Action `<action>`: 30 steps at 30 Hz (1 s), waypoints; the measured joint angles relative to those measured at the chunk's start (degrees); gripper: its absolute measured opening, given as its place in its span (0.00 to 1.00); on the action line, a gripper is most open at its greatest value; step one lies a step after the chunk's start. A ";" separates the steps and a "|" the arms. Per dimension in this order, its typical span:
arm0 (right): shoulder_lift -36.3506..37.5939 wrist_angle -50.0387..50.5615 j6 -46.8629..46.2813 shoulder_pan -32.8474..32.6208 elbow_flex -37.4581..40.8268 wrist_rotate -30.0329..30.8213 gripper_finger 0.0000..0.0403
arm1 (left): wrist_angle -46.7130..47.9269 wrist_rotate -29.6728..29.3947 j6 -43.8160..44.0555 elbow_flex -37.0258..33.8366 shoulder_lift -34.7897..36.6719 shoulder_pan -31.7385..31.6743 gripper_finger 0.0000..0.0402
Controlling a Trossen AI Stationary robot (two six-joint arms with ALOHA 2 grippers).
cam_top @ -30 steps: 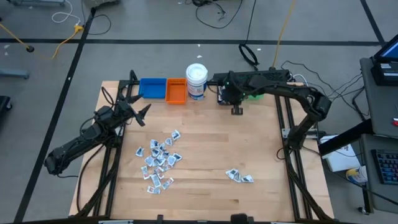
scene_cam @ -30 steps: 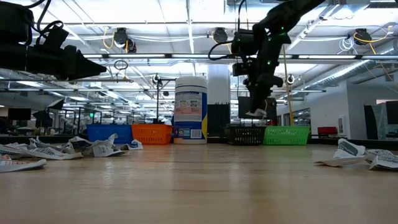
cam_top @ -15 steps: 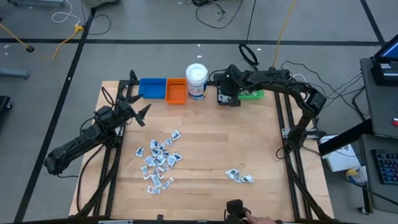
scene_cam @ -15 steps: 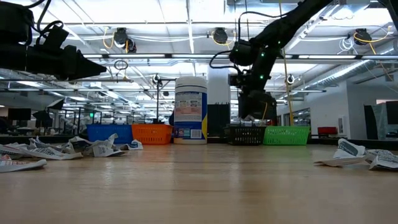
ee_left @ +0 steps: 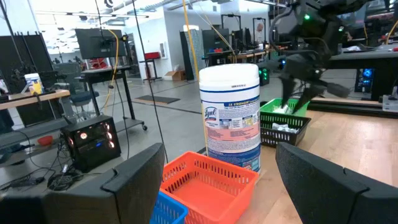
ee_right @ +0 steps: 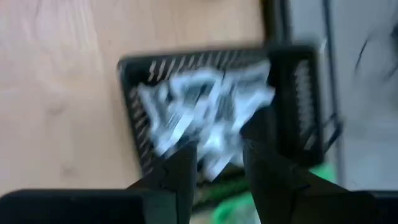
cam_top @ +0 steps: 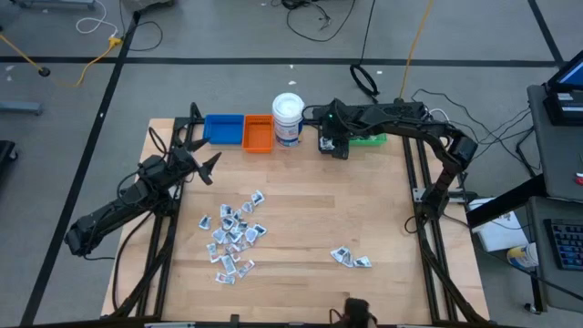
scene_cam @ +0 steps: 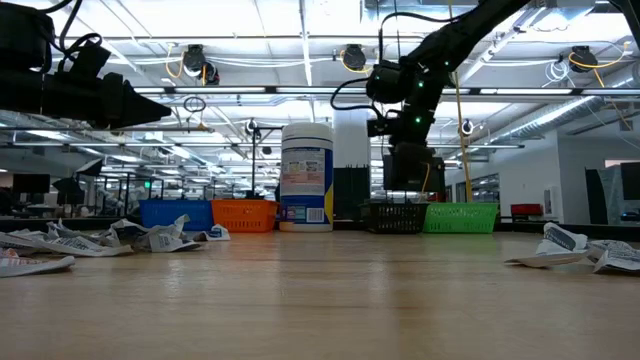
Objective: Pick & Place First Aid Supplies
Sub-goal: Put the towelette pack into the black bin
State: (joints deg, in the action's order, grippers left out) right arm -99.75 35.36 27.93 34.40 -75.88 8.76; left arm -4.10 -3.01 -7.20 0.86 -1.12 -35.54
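In the high view the right pincer (cam_top: 333, 146) covers part of the black bin (cam_top: 327, 144), so the bin's contents cannot all be seen there. The right wrist view is smeared: white packets (ee_right: 205, 118) in that bin blur into one mass, uncountable. Beside the black bin, the green bin (cam_top: 372, 138) lies half under the arm. The loose packets (cam_top: 232, 233) are too small to read.

blue bin (cam_top: 223, 128), orange bin (cam_top: 258, 133), green bin (scene_cam: 460, 216)

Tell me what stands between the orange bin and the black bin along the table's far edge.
In the high view, the white cylindrical jar with a blue label stands between the orange rectangular bin and the black rectangular bin.
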 joint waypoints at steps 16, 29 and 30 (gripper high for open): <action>4.88 26.41 -56.07 -7.19 -0.67 -4.71 0.32 | 0.00 0.02 0.00 0.02 0.00 -0.01 0.77; 4.77 32.22 -85.46 -28.29 -0.60 -6.14 0.32 | 0.01 0.00 0.00 0.01 -0.01 -0.01 0.77; 4.77 32.42 -86.99 -30.14 -0.60 -6.11 0.32 | 0.01 0.00 0.00 0.01 0.00 0.00 0.77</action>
State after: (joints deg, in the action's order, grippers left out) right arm -94.98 67.78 -59.06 4.26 -76.48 2.65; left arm -4.09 -3.01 -7.20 0.87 -1.11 -35.54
